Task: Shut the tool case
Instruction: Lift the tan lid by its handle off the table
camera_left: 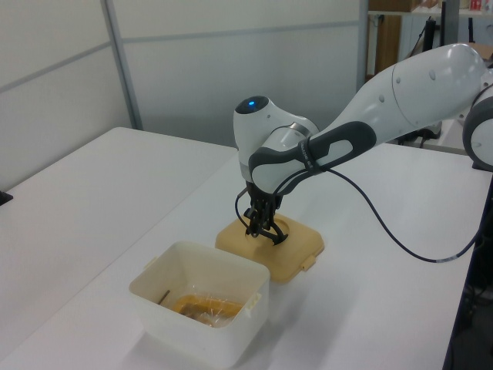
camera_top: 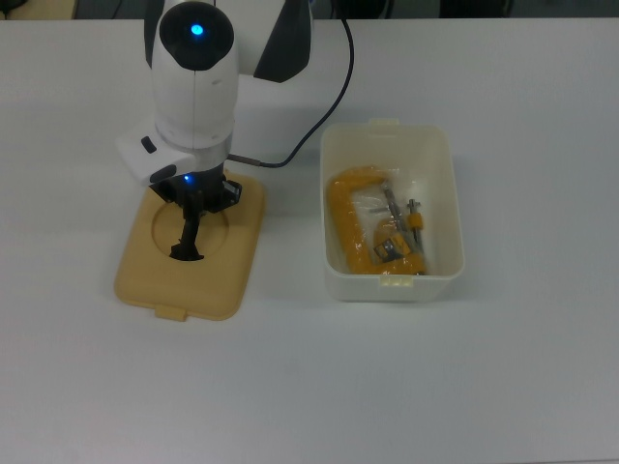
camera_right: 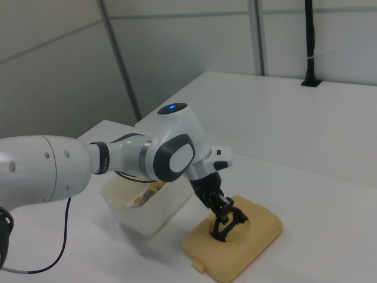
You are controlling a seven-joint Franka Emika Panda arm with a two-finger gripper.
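Top view first: your gripper (camera_top: 190, 220) is down in the round recess of the tan lid (camera_top: 187, 249), and its fingers look closed on the black handle (camera_top: 184, 253), so you are at the grasping step — the lid is not yet carried over. The lid lies flat on the table (camera_top: 522, 377) to the top view's left of the white box (camera_top: 391, 210), well apart from it, and turned slightly askew. The box stands open and holds an orange clamp (camera_top: 360, 224) with some small metal parts beside it. Left view: the box (camera_left: 202, 304) sits in front, the lid (camera_left: 276, 247) behind it, the gripper (camera_left: 258, 223) low on the handle. Right view: the lid (camera_right: 235, 243) rests flat with the fingers pinched at its centre — next you likely need to lift it clear, square it to the box's rim and lower it evenly.
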